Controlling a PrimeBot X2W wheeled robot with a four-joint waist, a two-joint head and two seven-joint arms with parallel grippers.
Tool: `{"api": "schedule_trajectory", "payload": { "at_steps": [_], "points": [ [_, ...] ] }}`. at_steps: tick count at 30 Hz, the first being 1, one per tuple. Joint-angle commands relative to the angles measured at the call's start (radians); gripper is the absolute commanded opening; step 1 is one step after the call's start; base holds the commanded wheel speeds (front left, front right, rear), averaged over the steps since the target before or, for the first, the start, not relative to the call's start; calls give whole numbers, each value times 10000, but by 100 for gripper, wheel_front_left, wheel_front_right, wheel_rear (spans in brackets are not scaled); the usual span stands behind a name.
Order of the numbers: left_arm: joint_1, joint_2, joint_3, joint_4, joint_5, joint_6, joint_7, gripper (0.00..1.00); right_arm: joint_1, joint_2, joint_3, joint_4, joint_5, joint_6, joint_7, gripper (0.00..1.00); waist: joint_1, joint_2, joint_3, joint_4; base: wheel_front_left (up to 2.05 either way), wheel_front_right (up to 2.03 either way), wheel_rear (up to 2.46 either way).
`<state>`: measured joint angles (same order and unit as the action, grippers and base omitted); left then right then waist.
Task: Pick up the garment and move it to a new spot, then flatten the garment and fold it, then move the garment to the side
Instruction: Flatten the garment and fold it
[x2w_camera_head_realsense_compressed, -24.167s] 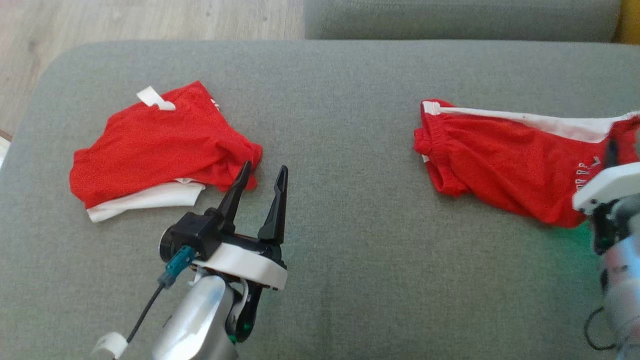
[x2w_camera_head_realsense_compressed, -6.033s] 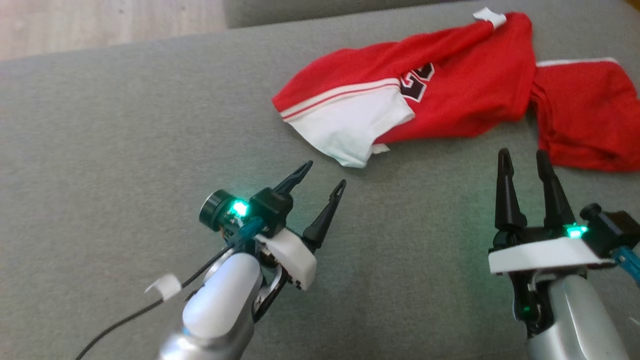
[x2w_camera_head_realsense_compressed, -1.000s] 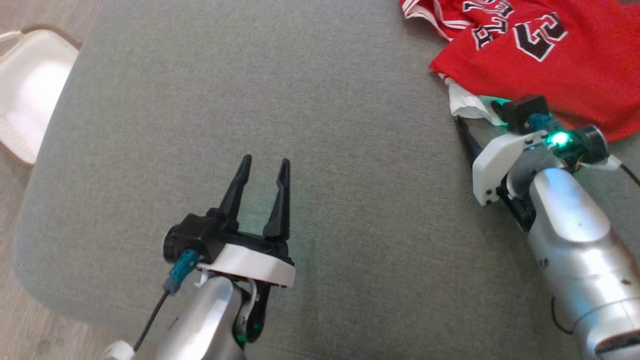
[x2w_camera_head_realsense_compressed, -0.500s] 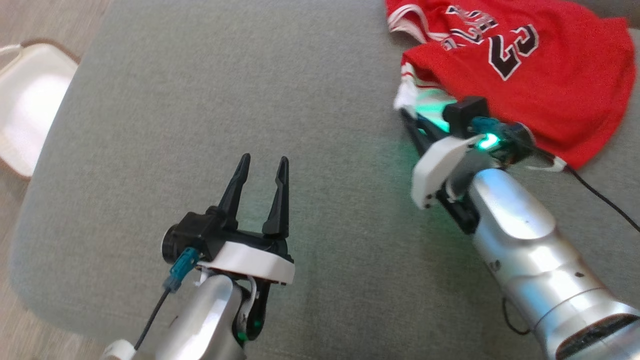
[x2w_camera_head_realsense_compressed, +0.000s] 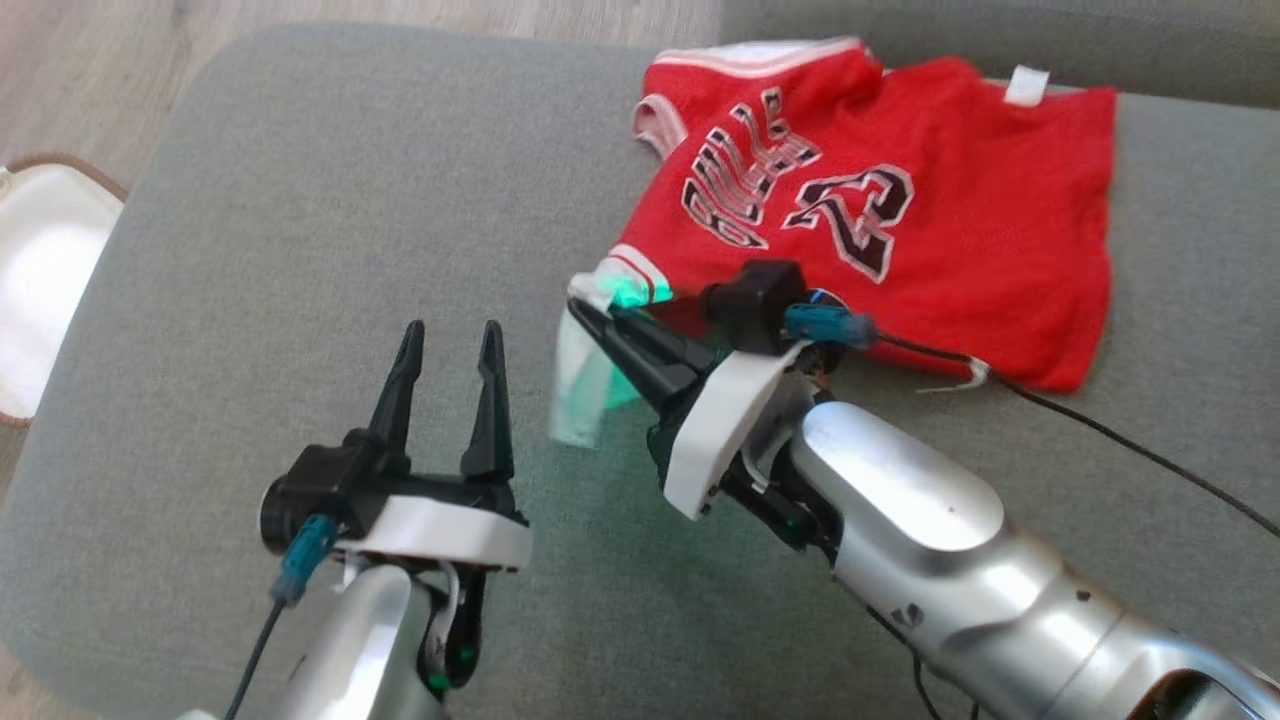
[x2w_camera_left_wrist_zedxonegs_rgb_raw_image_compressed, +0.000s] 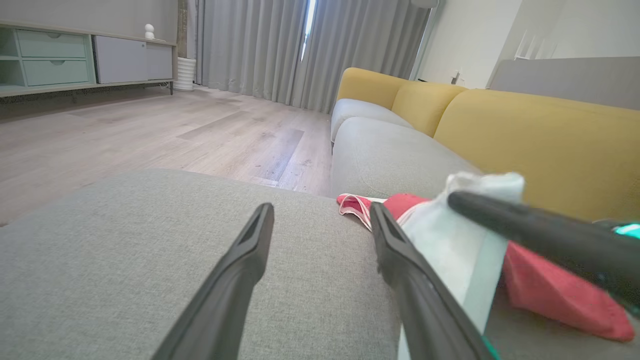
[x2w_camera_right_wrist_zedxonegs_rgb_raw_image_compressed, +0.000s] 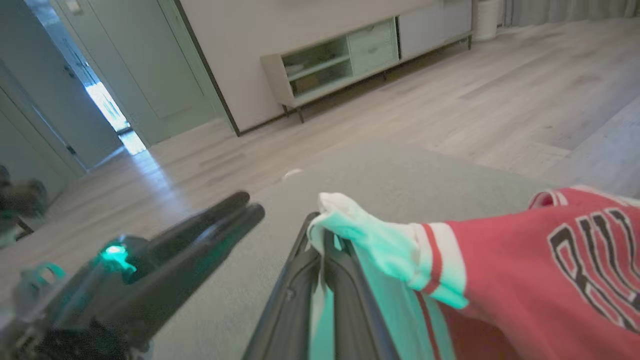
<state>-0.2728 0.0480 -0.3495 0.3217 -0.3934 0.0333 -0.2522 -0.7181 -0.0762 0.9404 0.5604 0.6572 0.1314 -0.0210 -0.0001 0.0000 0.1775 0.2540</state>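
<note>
partly, right gripper (x2w_camera_head_realsense_compressed: 582, 312) hides pinched white corner of garment (x2w_camera_head_realsense_compressed: 930, 240).

Right tool (x2w_camera_right_wrist_zedxonegs_rgb_raw_image_compressed: 320, 242) clamping jersey (x2w_camera_right_wrist_zedxonegs_rgb_raw_image_compressed: 505, 280), apparently white edge

Grey seat cushion (x2w_camera_head_realsense_compressed: 300, 200) spreads wide; off its left edge lies pale wood floor (x2w_camera_head_realsense_compressed: 100, 60) with a white, brown-rimmed object (x2w_camera_head_realsense_compressed: 40, 270). Beyond the cushion rise yellow backrests (x2w_camera_left_wrist_zedxonegs_rgb_raw_image_compressed: 525, 135); across the floor from it, grey curtains (x2w_camera_left_wrist_zedxonegs_rgb_raw_image_compressed: 260, 50) and a low sideboard (x2w_camera_left_wrist_zedxonegs_rgb_raw_image_compressed: 75, 60)

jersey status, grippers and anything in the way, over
Left gripper open, empty, over the cushion. Right gripper shut on the lifted white corner of the jersey. Cable crosses its near hem.
</note>
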Motion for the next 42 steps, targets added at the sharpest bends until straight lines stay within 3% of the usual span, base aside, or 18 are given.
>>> {"api": "schedule_trajectory", "payload": {
  "at_steps": [1, 2, 12, 18, 24, 31, 35, 42],
  "points": [
    [29, 87, 512, -307, 133, -97, -95, 100, -72, 258, -9, -623, 379, -7, -535, 63, 1, 0, -146, -19, 0, 0, 0],
    [74, 87, 587, -305, 162, -113, -95, 100, -78, 258, -27, -666, 501, -7, -737, 100, 1, 0, -197, -18, 0, 0, 0],
    [324, 68, 1022, -323, 364, -236, -95, 100, 187, 259, -1171, 418, 58, -7, -1604, 100, 1, 0, -523, -416, 0, 0, 0],
    [420, 57, 1215, -328, 468, -283, -95, 100, 920, -396, -3298, 990, -1123, -7, -2104, 100, 1, 0, -796, -934, 0, 0, 0],
    [526, 74, 1447, -392, 579, -346, -95, 100, 2303, -961, -5950, 449, -2737, -7, -2368, 100, 1, 0, -972, -1478, 0, 0, 0],
    [679, 65, 1608, -481, 600, -455, -95, 100, 4536, -138, -8516, -1331, -4126, -7, -2403, 100, 1, 0, -983, -2015, 0, 0, 0],
    [780, 50, 1602, -466, 594, -520, -95, 100, 5406, 185, -8923, -2052, -4479, -7, -2405, 100, 1, 0, -941, -2218, 0, 0, 0],
    [669, 33, 1445, -436, 574, -568, -95, 100, 5442, 253, -8839, -2476, -4605, -7, -2166, 100, 1, 0, -777, -2138, 0, 0, 0]
  ]
}}
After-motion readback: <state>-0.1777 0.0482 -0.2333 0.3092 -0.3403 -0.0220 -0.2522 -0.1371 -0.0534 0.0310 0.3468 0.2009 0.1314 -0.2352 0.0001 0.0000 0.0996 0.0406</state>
